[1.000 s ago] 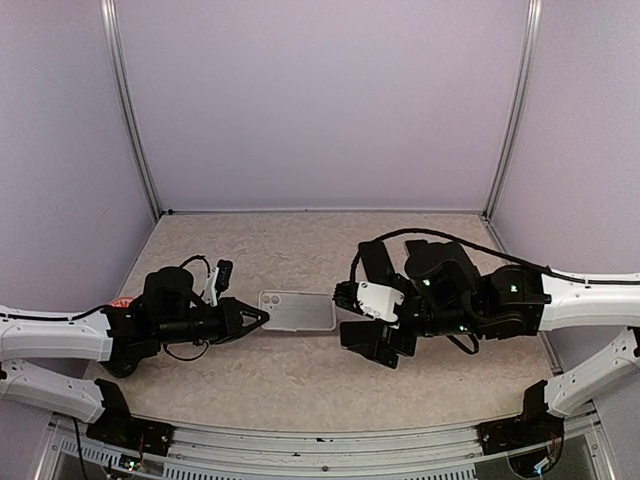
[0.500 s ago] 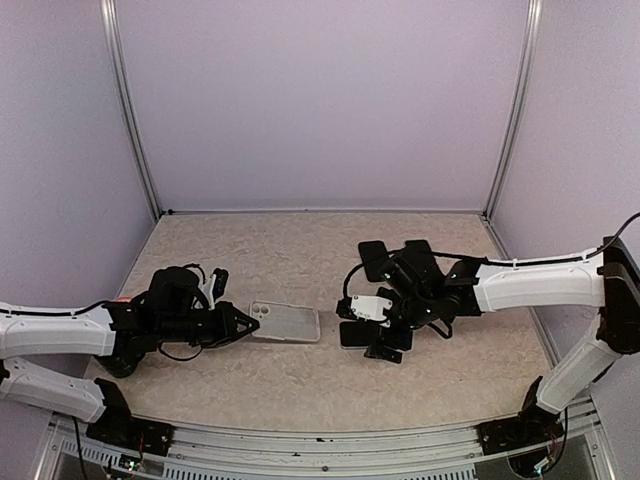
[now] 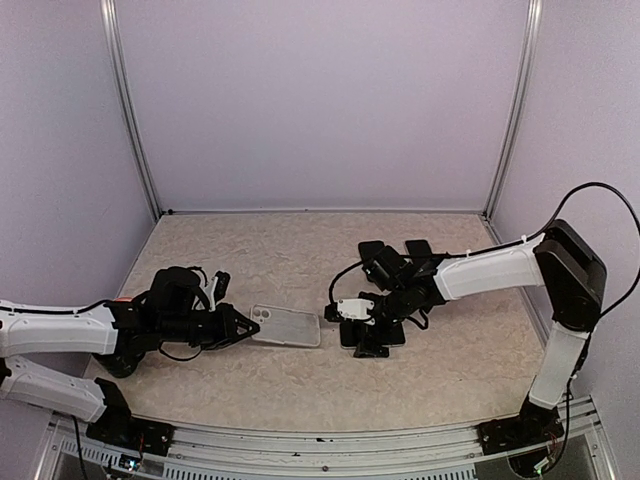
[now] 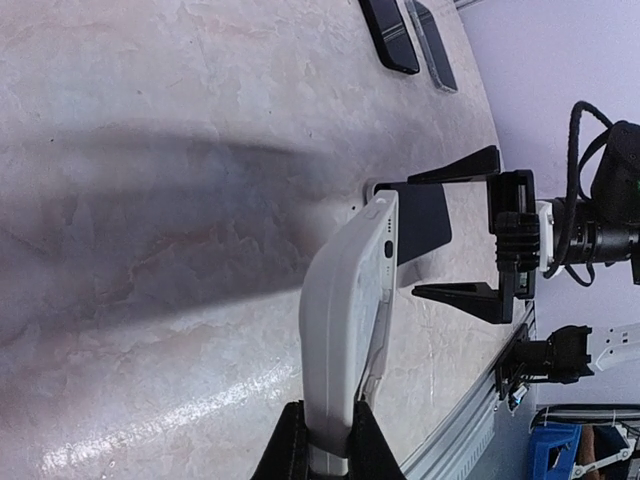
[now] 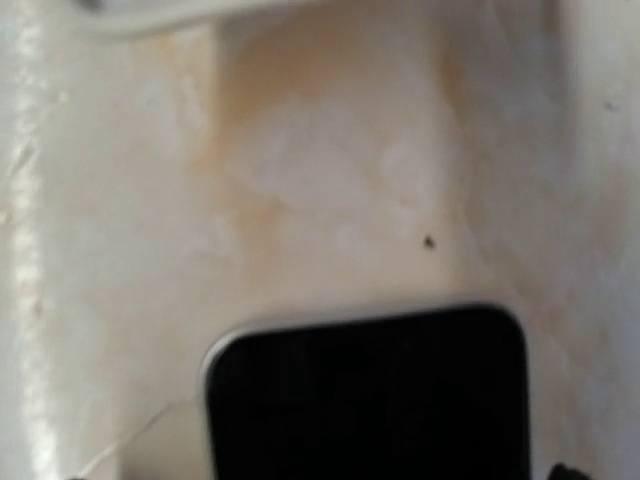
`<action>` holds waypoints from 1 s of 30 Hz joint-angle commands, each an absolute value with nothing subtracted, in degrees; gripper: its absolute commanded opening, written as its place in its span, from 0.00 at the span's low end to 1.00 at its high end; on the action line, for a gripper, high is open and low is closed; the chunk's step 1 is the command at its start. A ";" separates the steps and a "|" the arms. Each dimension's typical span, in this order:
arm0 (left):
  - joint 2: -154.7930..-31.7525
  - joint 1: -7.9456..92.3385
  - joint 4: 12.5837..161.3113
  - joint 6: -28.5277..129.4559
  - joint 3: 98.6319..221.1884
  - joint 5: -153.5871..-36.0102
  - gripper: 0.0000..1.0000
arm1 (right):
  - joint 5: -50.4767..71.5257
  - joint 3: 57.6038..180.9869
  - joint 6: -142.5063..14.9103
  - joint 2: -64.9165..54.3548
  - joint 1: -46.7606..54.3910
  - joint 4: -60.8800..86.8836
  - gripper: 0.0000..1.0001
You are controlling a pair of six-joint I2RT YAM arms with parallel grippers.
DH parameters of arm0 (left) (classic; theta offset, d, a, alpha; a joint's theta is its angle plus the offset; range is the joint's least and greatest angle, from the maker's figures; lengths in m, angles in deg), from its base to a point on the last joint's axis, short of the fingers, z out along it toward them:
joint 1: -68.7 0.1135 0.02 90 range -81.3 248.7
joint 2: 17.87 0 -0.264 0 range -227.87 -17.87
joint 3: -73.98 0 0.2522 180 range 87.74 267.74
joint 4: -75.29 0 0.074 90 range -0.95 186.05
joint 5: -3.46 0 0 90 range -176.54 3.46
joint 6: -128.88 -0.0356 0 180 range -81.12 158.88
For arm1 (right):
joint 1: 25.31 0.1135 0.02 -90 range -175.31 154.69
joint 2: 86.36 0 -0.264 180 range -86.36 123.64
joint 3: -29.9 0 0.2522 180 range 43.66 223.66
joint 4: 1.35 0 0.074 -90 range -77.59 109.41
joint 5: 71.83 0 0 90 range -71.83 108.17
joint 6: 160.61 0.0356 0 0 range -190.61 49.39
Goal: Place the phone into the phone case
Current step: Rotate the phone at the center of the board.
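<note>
My left gripper (image 3: pixel 240 327) is shut on the short end of a translucent white phone case (image 3: pixel 287 325) and holds it on edge just above the table. In the left wrist view the case (image 4: pixel 345 320) rises from between my fingers (image 4: pixel 290 450). A black phone (image 3: pixel 385 335) lies flat on the table right of the case. My right gripper (image 3: pixel 352 330) is low over the phone's left end, jaws open, one finger on each side; the left wrist view shows it (image 4: pixel 455 230) straddling the phone (image 4: pixel 420 215). The right wrist view shows the phone's end (image 5: pixel 370 390).
Two more dark slabs, a phone (image 3: pixel 372 252) and a case-like piece (image 3: pixel 418 248), lie side by side behind the right arm. They also show in the left wrist view (image 4: pixel 390 35). The table's front rail (image 3: pixel 320 440) runs below.
My right arm has stretched out and lowered its gripper onto the black phone's left end. My left gripper has drawn the case slightly back and toward the near edge.
</note>
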State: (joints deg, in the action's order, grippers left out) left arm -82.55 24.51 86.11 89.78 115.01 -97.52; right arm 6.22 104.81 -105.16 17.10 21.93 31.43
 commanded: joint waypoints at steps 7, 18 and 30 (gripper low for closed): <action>-82.23 25.15 85.14 89.36 114.61 -99.32 0.07 | 0.14 108.57 -108.15 22.21 19.14 30.09 0.92; -82.07 25.69 85.69 89.84 114.25 -99.02 0.07 | -0.58 110.75 -107.35 25.57 18.79 29.86 0.76; -85.94 27.47 85.52 90.93 114.04 -99.38 0.07 | -2.54 108.00 -106.18 18.85 18.96 26.66 0.54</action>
State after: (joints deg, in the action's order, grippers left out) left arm -83.80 27.00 86.53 90.52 114.13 -98.37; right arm -1.17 109.02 -107.12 23.22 19.13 28.31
